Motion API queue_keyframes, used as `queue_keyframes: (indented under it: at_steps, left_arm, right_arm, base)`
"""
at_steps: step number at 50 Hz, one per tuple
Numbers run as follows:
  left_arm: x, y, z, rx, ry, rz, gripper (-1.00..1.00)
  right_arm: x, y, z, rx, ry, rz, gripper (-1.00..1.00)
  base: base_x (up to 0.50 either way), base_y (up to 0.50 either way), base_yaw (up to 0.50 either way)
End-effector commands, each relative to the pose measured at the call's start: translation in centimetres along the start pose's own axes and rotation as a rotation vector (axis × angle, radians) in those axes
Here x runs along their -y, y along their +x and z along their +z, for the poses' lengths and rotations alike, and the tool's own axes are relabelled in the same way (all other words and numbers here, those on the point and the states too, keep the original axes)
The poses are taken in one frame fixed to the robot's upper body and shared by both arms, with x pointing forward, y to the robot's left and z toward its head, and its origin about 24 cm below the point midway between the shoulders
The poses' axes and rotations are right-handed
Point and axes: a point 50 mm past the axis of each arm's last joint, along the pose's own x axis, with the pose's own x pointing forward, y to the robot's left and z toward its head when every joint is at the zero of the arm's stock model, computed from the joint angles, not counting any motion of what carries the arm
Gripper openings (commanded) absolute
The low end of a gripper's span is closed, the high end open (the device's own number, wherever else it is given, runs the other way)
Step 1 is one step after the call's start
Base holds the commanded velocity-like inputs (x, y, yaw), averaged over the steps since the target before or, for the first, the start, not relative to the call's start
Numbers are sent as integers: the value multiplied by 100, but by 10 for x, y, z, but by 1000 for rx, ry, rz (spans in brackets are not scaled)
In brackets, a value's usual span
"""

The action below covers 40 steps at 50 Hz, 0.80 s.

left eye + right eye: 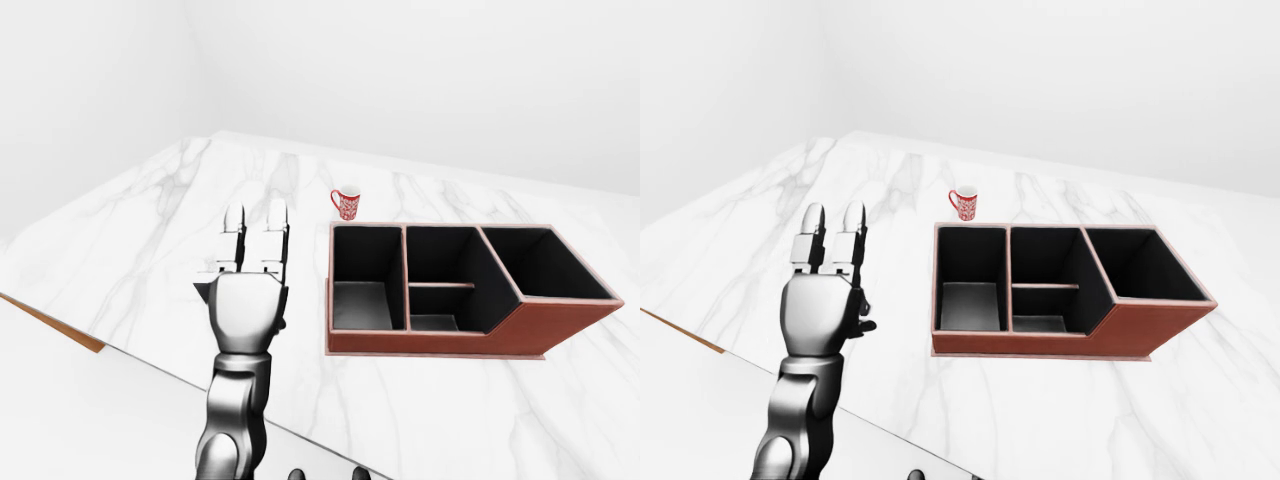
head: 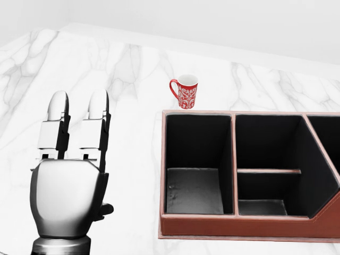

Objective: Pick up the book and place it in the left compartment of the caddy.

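Observation:
A book is mostly hidden behind my left hand. The caddy is reddish-brown with black insides and lies on the white marble counter. Its left compartment is empty. My left hand is raised to the left of the caddy, apart from it. Its fingers are straight and open and hold nothing. It also shows in the left-eye view. My right hand is not in view.
A red patterned mug stands just above the caddy's left corner. The caddy has a divided middle compartment and a slanted right one. A thin brown strip runs along the counter's near left edge.

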Motion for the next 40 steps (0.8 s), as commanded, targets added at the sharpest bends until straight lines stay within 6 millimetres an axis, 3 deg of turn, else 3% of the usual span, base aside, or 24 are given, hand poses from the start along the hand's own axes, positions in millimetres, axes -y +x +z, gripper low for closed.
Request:
queue_keyframes:
  at_steps: [1, 11, 13, 21, 29, 40]
  left_arm:
    - [14, 8, -6, -22, -10, -88, 100]
    - [25, 16, -14, -39, 3, -146, 100]
    - [42, 18, -23, -62, 17, -203, 100]
    - [56, 22, -34, -70, 59, -287, 100]
    - [62, 25, -42, -91, 73, -330, 100]
    - [67, 46, -60, -116, 94, -368, 100]
  right_arm:
    - [-1, -1, -3, -6, -3, 7, 100]
    - [-1, -2, -6, -15, -12, 17, 100]
    - [-3, -1, -2, -4, 0, 19, 100]
    - [-4, -2, -2, -4, -5, 31, 100]
    - [-4, -3, -4, -10, -10, 38, 100]
    - [-4, -1, -1, 1, -17, 36, 100]
  base:
    - [0, 0, 0]
    - [0, 0, 0]
    - [0, 0, 0]
    - [0, 0, 0]
    - [0, 0, 0]
    - [0, 0, 0]
